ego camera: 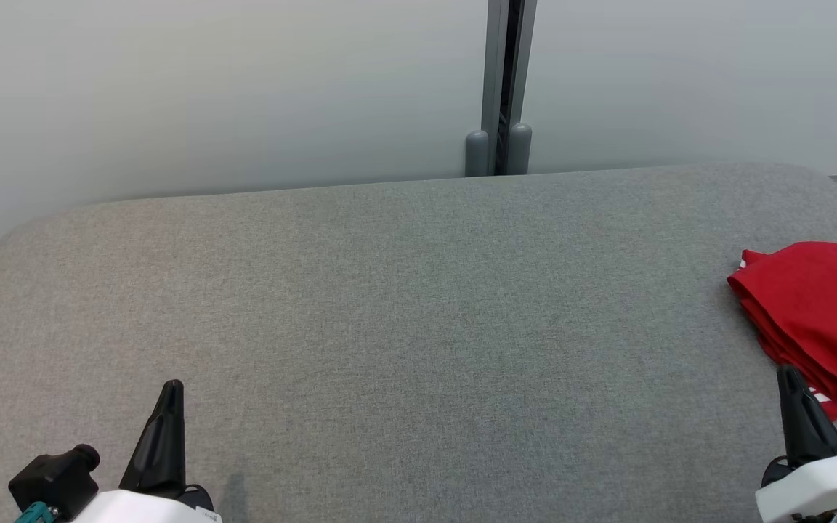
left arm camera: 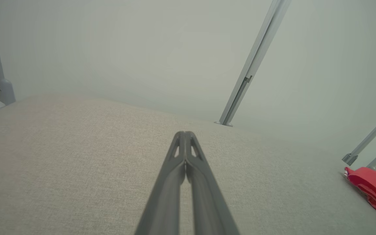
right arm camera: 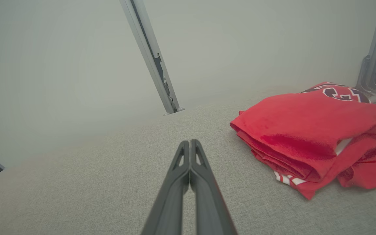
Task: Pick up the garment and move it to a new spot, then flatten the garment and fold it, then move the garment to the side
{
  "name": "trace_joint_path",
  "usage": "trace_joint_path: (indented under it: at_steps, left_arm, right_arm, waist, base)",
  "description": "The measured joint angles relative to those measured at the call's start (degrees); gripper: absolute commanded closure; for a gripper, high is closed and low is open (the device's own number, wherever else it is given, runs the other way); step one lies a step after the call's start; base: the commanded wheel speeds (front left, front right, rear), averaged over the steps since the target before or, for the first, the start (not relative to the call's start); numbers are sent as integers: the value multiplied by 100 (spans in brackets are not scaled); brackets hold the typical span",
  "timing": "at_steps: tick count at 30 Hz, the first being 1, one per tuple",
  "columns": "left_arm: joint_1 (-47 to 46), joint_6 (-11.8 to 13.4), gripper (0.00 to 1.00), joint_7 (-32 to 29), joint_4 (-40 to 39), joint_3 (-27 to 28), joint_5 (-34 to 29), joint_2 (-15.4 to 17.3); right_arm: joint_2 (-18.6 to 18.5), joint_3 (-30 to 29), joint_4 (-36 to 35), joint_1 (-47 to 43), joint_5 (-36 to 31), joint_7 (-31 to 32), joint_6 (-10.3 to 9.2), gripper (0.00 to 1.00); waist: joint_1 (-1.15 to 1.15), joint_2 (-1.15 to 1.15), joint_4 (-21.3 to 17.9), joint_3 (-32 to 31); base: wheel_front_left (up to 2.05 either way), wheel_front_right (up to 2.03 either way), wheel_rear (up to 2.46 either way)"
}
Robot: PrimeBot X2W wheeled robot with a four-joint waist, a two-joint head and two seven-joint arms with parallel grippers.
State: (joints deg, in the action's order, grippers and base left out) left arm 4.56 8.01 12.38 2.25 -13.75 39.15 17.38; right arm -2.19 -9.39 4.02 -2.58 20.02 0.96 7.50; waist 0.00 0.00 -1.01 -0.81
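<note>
Grey upholstery covers the table [ego camera: 418, 305], where the left gripper [ego camera: 170, 391] hovers with fingers pressed together, empty; at far right, the right gripper [ego camera: 789, 379], likewise closed on nothing, sits beside the folded red garment [ego camera: 818, 312], whose loose layers may unfold if brushed.

Garment [ego camera: 822, 312], red, folded: 1.
Table [ego camera: 404, 305], grey fabric top: 1.
Pincers: 2, namely left pincer [ego camera: 171, 388] and right pincer [ego camera: 787, 374]; dark fingers [left arm camera: 165, 195], 2 per pincer, 4 in all.
Pale wall panels [ego camera: 208, 87]: 2.
Grey upright post [ego camera: 503, 80], head view: 1, with 2 rounded feet [ego camera: 476, 152].
</note>
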Motion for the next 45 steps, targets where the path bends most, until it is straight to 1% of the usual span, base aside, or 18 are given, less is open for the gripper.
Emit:
trace_joint_path:
  at_steps: [20, 25, 30, 45]
  left_arm:
    - [-260, -428, 100, 76, 285, -12, 1508, -394]
    - [-281, -494, 100, 80, 325, -13, 1767, -455]
    - [-365, -601, 100, 103, 380, -16, 2124, -557]
    - [-483, -804, 100, 131, 505, -23, 2877, -758]
  right_arm:
    - [-66, -641, 516, 454, 1846, 869, -1, 100]
    - [-79, -735, 608, 521, 2147, 1017, -1, 100]
    - [-107, -880, 732, 628, 2598, 1217, -1, 100]
    - [-156, -1173, 991, 840, 3533, 1637, -1, 100]
  waist:
    - [0, 0, 20, 22]
    - [0, 0, 23, 26]
    - [0, 0, 29, 33]
    - [0, 0, 42, 48]
  base:
    - [0, 0, 0]
    - [0, 0, 0]
    - [0, 0, 0]
    - [0, 0, 0]
